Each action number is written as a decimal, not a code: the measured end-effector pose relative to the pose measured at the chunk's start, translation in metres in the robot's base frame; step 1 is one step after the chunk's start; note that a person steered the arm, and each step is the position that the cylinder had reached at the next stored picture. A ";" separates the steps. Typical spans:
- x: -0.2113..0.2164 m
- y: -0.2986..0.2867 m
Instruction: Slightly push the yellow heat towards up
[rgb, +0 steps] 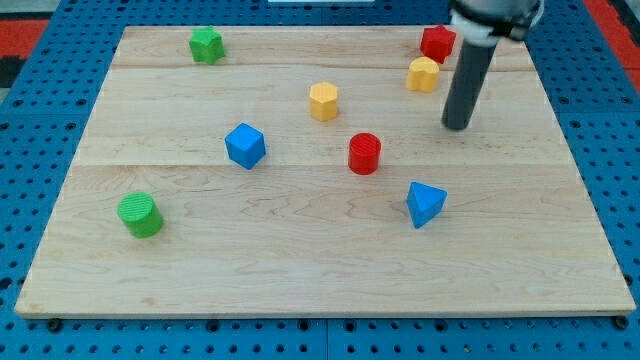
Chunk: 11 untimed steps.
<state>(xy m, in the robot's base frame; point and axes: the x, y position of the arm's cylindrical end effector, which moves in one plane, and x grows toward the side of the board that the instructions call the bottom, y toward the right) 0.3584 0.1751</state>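
The step in hand appears to be the approach: my tip (457, 126) stands on the worktop (300, 270) toward the view's right, not touching any block. The task's thing, taken here to be the yellow heart-like block (423, 74), lies near the view's top right, just below and to the left of the red block (437, 43) and apparently touching or almost touching it; the exact gap cannot be made out. My tip is below and slightly to the right of that yellow block, near it but apart. A second yellow block (323, 101), of roughly hexagonal form, lies further to the view's left and should not be confused with the target. The next move probably calls for shifting my tip to the view's left until it is directly beneath the yellow heart-like block, then advancing a short way toward the view's top. The stroke should be brief, since the red block sits close above and could be carried along. The end effector is a plain rod: it has no jaws to open or close, holds nothing, and contacts only the worktop. The red cylinder (364, 153) and blue block (425, 203) lie below, clear of the intended path.
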 end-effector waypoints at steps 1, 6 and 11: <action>-0.038 -0.001; -0.033 -0.096; -0.007 -0.089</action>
<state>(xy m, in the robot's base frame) 0.3517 0.0859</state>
